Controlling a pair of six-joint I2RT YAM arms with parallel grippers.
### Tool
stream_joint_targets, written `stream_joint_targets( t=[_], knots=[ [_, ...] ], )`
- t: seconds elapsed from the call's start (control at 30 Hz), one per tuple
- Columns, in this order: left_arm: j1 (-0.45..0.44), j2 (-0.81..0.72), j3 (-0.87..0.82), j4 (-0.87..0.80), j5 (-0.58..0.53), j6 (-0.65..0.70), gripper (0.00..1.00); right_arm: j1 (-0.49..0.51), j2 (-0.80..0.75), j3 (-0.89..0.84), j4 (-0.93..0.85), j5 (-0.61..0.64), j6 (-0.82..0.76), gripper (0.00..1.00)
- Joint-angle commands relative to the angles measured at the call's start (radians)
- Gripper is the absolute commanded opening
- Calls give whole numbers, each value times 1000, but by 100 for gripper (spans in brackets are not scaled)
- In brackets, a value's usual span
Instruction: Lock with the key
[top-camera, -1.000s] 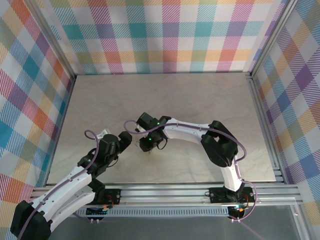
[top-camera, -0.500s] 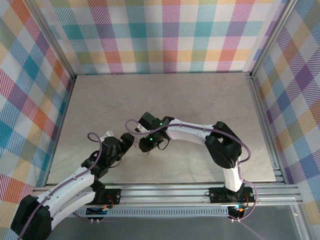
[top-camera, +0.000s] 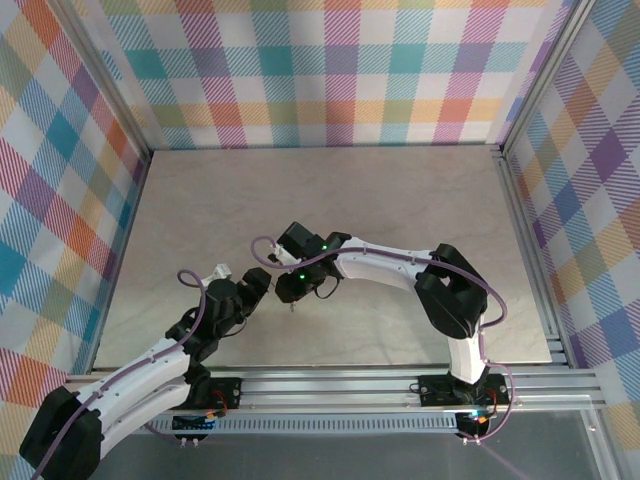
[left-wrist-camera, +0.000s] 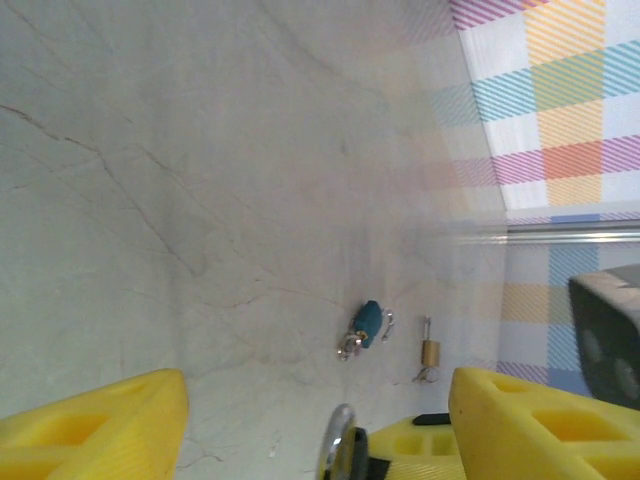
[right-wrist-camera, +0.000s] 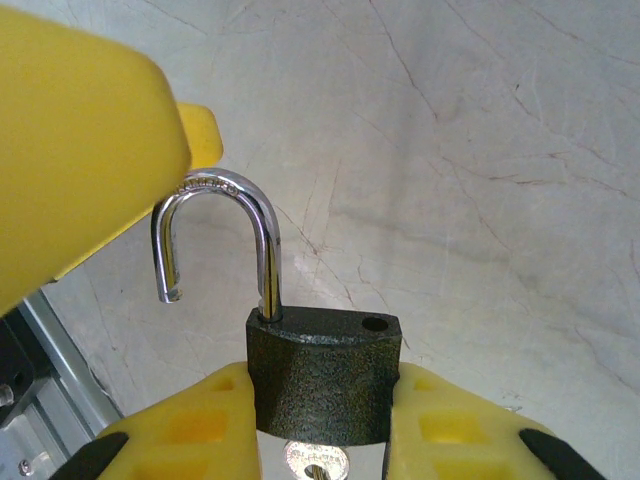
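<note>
Right gripper (right-wrist-camera: 322, 392) clenched the black padlock (right-wrist-camera: 325, 370) by its body, with the shackle (right-wrist-camera: 262, 240) swung open and the key (right-wrist-camera: 315, 463) seated in the padlock's base. Left gripper (left-wrist-camera: 320, 405) stood with fingers spread, one either side of the padlock's shackle, not gripping it.

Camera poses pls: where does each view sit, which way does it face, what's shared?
Top external: above and behind the bases, facing down at the table; both arms show.
Left wrist: on the left gripper, facing low across the table toward a plaid wall; its yellow fingers show.
Right wrist: on the right gripper, facing the table; its fingers clamp the padlock.
Shared: both wrist views see the shackle.
</note>
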Motion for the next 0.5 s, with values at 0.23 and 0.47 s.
stream_joint_targets(
  t=[0.23,0.47],
  knots=[
    [-19,-2,-29,53,2,-17,55,-4,-54,-16,34,-46,5,3],
    [-23,-6,-36,73,3,-18,45,-4,-55,-20,49,-67,15,2]
  ],
)
